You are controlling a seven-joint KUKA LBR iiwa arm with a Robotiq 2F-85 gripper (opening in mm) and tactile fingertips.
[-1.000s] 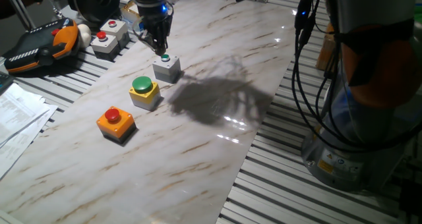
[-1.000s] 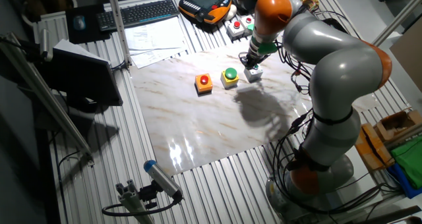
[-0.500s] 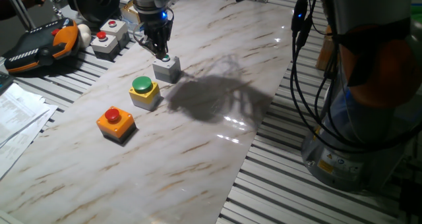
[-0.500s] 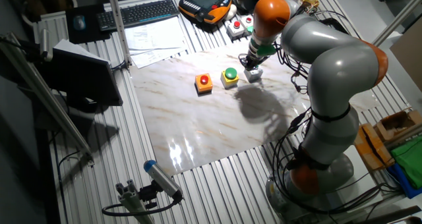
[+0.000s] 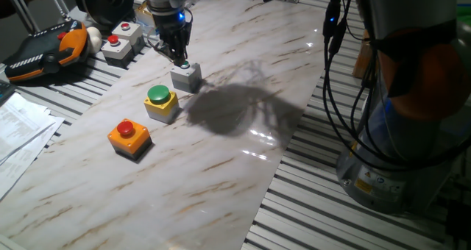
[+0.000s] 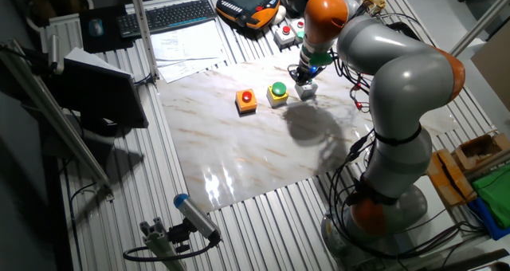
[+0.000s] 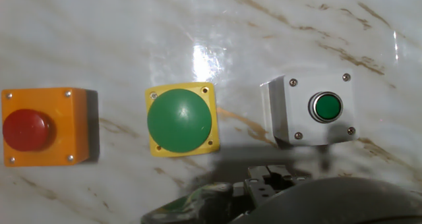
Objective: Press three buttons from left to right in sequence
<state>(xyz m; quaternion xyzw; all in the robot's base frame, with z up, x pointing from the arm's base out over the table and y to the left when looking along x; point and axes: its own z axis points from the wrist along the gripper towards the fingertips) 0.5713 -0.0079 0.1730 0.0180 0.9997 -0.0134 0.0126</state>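
Marbled bench carried three boxes in a row: orange box nearest left, yellow box in the middle, grey box farthest. The end effector hung just above the grey box's button; it was fully shut.

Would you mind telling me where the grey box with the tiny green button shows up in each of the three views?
One fixed view: the grey box sits upper left of centre, under the gripper.
The other fixed view: upper middle, at the right end of the row.
Hand view: right of centre.
Shared landmark: the yellow box with the wide green button is its neighbour in every view.
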